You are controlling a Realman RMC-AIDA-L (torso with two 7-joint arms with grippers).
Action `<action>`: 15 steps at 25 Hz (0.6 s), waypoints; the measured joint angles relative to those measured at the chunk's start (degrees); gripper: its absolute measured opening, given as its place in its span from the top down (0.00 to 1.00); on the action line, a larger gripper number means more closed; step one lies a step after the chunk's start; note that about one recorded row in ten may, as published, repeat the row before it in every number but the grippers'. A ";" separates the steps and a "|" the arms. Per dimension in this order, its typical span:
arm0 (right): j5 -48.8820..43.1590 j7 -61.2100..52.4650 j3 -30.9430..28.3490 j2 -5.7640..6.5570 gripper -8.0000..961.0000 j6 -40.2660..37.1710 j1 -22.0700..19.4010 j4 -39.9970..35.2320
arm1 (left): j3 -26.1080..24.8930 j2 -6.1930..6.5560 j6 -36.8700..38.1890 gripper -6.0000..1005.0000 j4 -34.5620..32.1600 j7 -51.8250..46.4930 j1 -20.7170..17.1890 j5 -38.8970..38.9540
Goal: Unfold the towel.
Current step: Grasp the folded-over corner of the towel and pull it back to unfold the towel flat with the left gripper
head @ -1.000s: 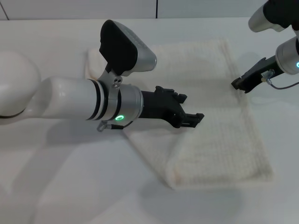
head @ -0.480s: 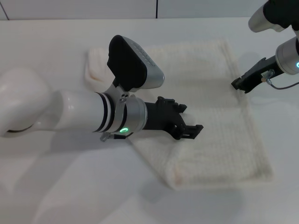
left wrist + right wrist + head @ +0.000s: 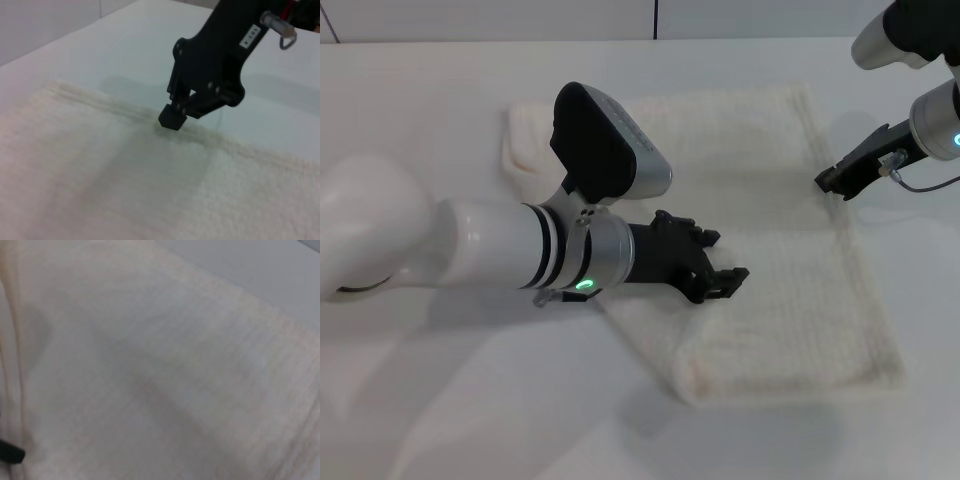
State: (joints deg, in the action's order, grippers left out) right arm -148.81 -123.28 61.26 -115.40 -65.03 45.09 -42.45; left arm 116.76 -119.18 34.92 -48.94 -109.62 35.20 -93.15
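Note:
The cream-white waffle towel lies folded on the white table, with a doubled edge toward me and a rumpled corner at the far left. My left gripper is over the towel's middle, close above the cloth, with its fingers apart and nothing in them. My right gripper is shut, and its tip rests on the towel's right hem. It also shows in the left wrist view, touching the hem. I cannot tell whether it pinches any cloth. The right wrist view shows towel and a black finger tip.
The towel lies on a plain white table. A white wall with a dark seam runs along the far edge. My left forearm lies across the left half of the table.
My left gripper has shifted slightly toward me and dropped closer to the towel, and its wrist has turned a little. The right gripper and the towel have not moved.

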 joint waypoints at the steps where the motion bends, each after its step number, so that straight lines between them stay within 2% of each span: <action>1: 0.01 -0.05 0.00 0.00 0.99 -0.01 0.00 0.00 | 0.16 0.00 0.01 0.29 -0.06 0.20 -0.15 0.00; 2: 0.03 -0.11 0.00 0.00 0.99 -0.01 0.00 0.00 | 0.26 0.00 0.01 0.29 -0.12 0.29 -0.23 -0.04; 4: 0.08 -0.24 0.00 0.00 0.99 -0.06 0.00 0.00 | 0.61 0.00 0.04 0.47 -0.30 0.59 -0.33 -0.21; 9: 0.10 -0.32 0.00 0.00 0.99 -0.16 0.00 0.00 | 0.79 0.00 0.07 0.71 -0.37 1.85 -0.54 0.02; 15: 0.10 -0.33 0.00 0.00 0.99 -0.25 0.00 0.00 | 0.79 0.00 0.28 0.92 -0.46 2.21 -0.69 0.07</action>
State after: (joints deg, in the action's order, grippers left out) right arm -148.70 -123.62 61.26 -115.40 -65.28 45.09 -42.45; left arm 117.55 -119.18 35.19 -49.40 -107.41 34.51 -93.08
